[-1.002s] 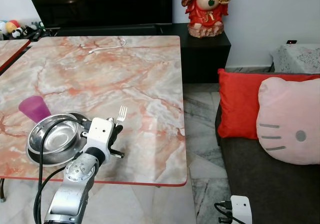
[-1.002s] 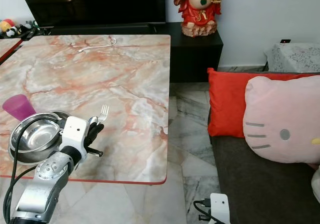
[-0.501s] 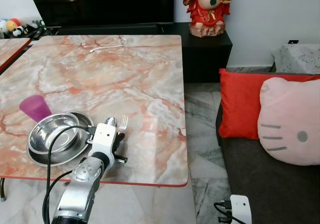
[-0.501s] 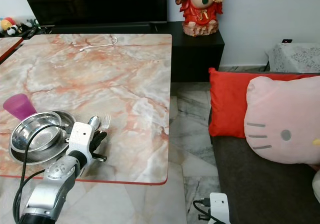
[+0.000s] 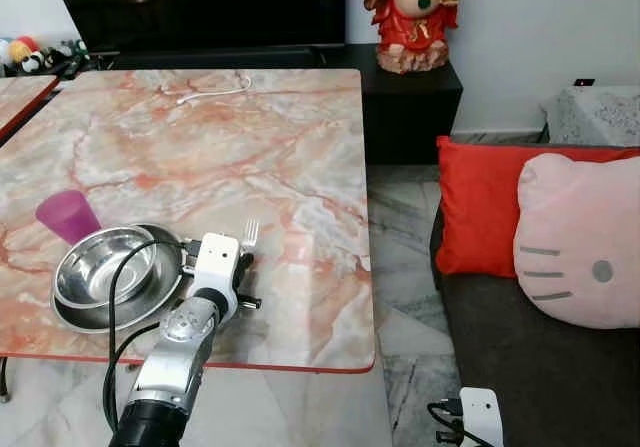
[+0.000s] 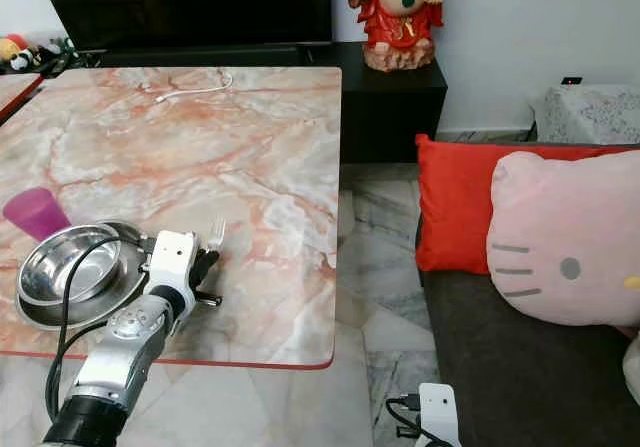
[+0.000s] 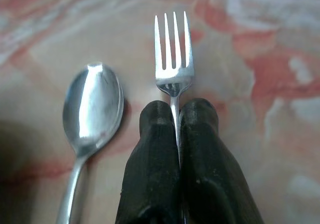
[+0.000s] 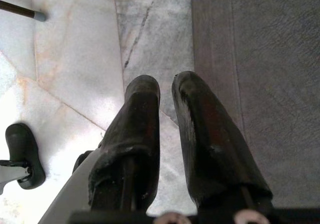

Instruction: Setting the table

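On the marble table (image 5: 250, 137), near its front edge, a steel bowl (image 5: 105, 270) rests on a steel plate (image 5: 165, 292). A purple cup (image 5: 67, 215) stands just behind them. My left gripper (image 5: 243, 259) sits to the right of the plate, shut on the handle of a fork (image 7: 172, 58). The tines point away from me, low over the marble. A spoon (image 7: 92, 103) lies alongside the fork, between it and the plate. My right gripper (image 8: 166, 86) hangs over the floor tiles with its fingers a little apart and nothing between them.
A white cable (image 5: 215, 92) lies at the table's far edge. Beyond it are a black cabinet (image 5: 410, 97) and a red statue (image 5: 413, 17). To the right, across a strip of floor (image 5: 400, 257), a sofa holds a red cushion (image 5: 480, 207) and a pink pillow (image 5: 580, 242).
The left gripper, still gripping the fork, has moved slightly right and away from me along the plate's right side. The view has barely shifted.
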Controlling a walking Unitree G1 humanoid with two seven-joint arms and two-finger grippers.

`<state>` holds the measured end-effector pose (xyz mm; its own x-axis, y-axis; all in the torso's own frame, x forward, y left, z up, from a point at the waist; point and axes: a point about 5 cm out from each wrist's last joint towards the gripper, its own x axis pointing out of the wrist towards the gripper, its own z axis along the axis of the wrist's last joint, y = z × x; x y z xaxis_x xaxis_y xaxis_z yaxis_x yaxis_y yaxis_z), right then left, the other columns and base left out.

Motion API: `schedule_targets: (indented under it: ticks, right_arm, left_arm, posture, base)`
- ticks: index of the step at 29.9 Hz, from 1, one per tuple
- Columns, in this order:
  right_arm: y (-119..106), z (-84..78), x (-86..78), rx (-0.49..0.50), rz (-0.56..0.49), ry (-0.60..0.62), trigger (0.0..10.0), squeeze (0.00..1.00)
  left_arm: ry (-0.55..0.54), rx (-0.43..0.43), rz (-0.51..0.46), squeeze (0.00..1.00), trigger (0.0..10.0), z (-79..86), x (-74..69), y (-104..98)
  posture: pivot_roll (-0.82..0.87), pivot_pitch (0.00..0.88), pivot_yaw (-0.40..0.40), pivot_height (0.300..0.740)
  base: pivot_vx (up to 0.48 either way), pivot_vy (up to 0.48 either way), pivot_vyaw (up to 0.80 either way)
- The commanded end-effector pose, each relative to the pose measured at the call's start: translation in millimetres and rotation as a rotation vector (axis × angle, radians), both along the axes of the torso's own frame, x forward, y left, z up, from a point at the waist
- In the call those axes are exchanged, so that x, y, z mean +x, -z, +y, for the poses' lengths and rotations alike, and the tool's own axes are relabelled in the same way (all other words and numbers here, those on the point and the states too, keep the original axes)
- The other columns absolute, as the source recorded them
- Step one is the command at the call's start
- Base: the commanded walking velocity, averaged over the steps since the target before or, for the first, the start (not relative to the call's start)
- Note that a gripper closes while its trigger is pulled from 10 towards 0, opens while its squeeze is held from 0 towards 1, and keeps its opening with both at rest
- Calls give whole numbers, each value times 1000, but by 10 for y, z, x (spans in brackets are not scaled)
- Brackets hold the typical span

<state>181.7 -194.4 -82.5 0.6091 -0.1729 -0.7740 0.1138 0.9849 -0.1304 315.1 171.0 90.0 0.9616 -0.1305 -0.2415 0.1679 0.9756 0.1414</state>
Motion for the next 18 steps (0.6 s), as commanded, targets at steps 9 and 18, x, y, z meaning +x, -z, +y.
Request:
schedule_targets:
  ticks: [9,18]
  right_arm:
    - [1,12,1,1,-1,-1,10000,0]
    - [1,10,-1,0,-3,0,10000,0]
  left_arm:
    - [-21,35,8,0,10000,71,18,28]
    - [-15,38,16,506,10000,68,11,41]
  posture:
    - [-50,60,31,732]
    - [-49,58,31,732]
  base:
    - [0,0,0]
    - [0,0,0]
